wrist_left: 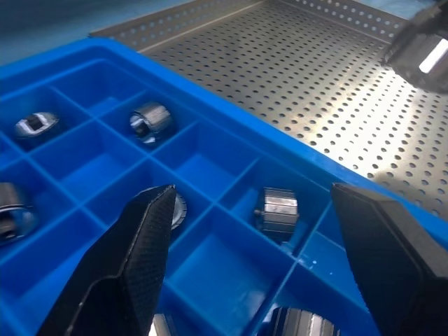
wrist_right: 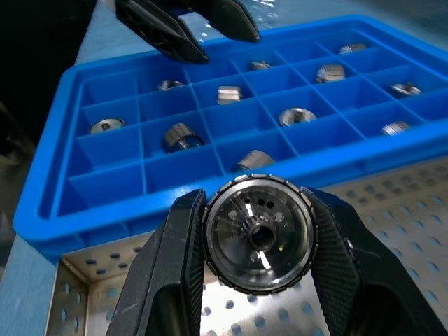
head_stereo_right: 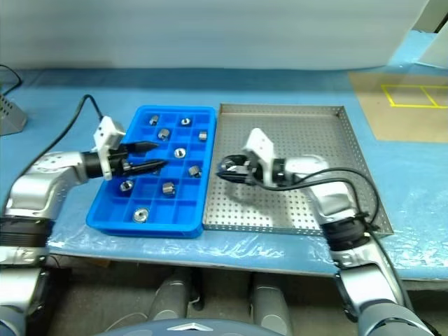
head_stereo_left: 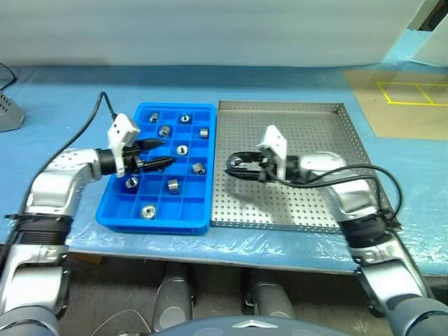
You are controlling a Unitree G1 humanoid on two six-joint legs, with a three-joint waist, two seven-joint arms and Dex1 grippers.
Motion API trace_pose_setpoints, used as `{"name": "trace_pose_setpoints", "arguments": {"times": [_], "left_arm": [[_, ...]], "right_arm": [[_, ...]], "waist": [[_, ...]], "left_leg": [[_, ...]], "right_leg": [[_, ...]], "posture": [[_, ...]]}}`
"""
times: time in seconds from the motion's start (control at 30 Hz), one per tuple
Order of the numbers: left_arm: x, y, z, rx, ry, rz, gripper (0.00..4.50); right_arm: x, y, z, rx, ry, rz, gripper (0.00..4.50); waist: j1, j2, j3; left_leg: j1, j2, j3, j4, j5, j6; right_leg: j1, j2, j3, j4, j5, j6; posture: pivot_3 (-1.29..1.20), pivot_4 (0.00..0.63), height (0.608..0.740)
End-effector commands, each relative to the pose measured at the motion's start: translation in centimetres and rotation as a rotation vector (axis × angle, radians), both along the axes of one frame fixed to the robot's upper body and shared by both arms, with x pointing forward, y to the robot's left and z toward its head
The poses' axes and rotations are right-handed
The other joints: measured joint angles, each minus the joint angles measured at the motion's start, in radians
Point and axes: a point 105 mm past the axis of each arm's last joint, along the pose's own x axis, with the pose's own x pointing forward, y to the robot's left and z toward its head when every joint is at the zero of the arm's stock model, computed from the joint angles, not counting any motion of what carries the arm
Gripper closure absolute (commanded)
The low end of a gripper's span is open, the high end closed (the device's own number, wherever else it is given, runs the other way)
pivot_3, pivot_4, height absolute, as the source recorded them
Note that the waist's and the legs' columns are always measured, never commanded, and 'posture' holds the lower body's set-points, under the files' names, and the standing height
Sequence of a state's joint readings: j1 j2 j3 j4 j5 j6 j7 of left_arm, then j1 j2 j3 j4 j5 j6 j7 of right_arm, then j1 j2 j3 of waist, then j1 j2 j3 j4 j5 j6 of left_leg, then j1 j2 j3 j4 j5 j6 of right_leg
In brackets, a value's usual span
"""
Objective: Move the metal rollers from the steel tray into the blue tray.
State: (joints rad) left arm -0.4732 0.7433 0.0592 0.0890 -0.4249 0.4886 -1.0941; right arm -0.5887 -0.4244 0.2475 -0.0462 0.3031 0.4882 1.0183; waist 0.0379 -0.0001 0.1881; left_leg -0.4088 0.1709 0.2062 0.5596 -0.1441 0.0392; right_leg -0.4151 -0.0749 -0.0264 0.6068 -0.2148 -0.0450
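Your right fingers (wrist_right: 255,280) are clamped on one metal roller (wrist_right: 257,234), its round ribbed face and hollow centre toward the wrist camera, above the steel tray (head_stereo_left: 315,122) near the blue tray (head_stereo_left: 150,217). Your left fingers (head_stereo_left: 155,153) hang spread and empty over the blue tray. Its compartments hold other rollers (head_stereo_left: 173,185), some half hidden by dividers. Both trays sit on the table (head_stereo_left: 56,98).
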Motion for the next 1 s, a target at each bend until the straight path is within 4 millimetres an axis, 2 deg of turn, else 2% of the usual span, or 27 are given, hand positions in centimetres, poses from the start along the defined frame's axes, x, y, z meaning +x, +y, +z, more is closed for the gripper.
{"name": "trace_pose_setpoints", "arguments": {"times": [0.03, 0.2, 0.37, 0.47, 0.6, 0.77, 0.97, 1.0], "left_arm": [[-1.8, -0.2, 0.7, 0.023, -0.008, -0.068, 0.76], [-3.9, -0.4, 1.0, 0.043, 0.011, -0.104, 0.76], [-6.5, -0.8, 0.6, 0.043, 0.046, -0.116, 0.76], [-7.4, -0.9, 0.1, 0.038, 0.066, -0.096, 0.76], [-8.0, -1.2, -0.6, 0.035, 0.086, -0.086, 0.76], [-7.6, -1.5, -0.6, 0.024, 0.08, -0.07, 0.76], [-7.3, -1.8, -0.6, 0.014, 0.071, -0.071, 0.76], [-7.2, -1.8, -0.5, 0.011, 0.069, -0.073, 0.76]], "right_arm": [[-1.3, 2.1, 0.5, 0.015, -0.01, 0.125, 2.86], [-1.0, 2.9, 0.1, 0.022, 0.051, 0.176, 2.86], [-1.5, 3.6, -2.1, 0.003, 0.183, 0.235, 2.86], [-1.9, 3.8, -2.6, 0.014, 0.272, 0.264, 2.86], [-2.6, 4.3, -2.8, 0.017, 0.349, 0.308, 2.86], [-2.1, 4.9, -2.9, 0.016, 0.349, 0.3, 2.86], [-1.1, 4.4, -2.9, -0.002, 0.331, 0.245, 0.86], [-1.1, 4.2, -2.6, 0.01, 0.338, 0.246, 0.86]], "waist": [[0.01, 0.0, 0.0], [0.037, -0.001, 0.0], [0.048, -0.001, 0.0], [0.059, -0.001, 0.0], [0.069, -0.001, 0.0], [0.078, -0.001, 0.0], [0.086, -0.001, 0.0], [0.087, -0.001, 0.0]], "left_leg": [[-0.001, 0.0, 0.0, 0.0, 0.0, 0.0], [-0.002, 0.001, -0.001, 0.001, 0.001, -0.002], [0.004, 0.001, -0.001, 0.0, 0.001, -0.003], [0.005, 0.001, -0.001, -0.003, 0.002, -0.004], [0.005, 0.001, -0.001, -0.004, 0.003, -0.005], [0.005, 0.001, -0.001, -0.005, 0.003, -0.005], [0.005, 0.001, -0.001, -0.006, 0.004, -0.006], [0.005, 0.0, -0.001, -0.006, 0.004, -0.007]], "right_leg": [[-0.002, 0.0, 0.0, 0.0, 0.0, 0.0], [-0.002, 0.0, -0.001, 0.003, 0.0, -0.001], [0.003, 0.0, -0.001, 0.004, 0.0, -0.001], [0.003, 0.0, -0.001, 0.004, 0.0, -0.001], [0.002, 0.0, -0.001, 0.003, 0.0, -0.001], [0.002, 0.0, -0.001, 0.003, 0.0, -0.001], [0.002, 0.0, -0.001, 0.003, 0.0, -0.001], [0.002, 0.0, -0.001, 0.003, 0.0, -0.001]], "posture": [[-0.02, 0.15, 0.74], [0.06, 0.15, 0.74], [0.13, 0.15, 0.74], [0.16, 0.15, 0.74], [0.18, 0.15, 0.74], [0.19, 0.15, 0.74], [0.17, 0.15, 0.74], [0.16, 0.15, 0.74]]}}
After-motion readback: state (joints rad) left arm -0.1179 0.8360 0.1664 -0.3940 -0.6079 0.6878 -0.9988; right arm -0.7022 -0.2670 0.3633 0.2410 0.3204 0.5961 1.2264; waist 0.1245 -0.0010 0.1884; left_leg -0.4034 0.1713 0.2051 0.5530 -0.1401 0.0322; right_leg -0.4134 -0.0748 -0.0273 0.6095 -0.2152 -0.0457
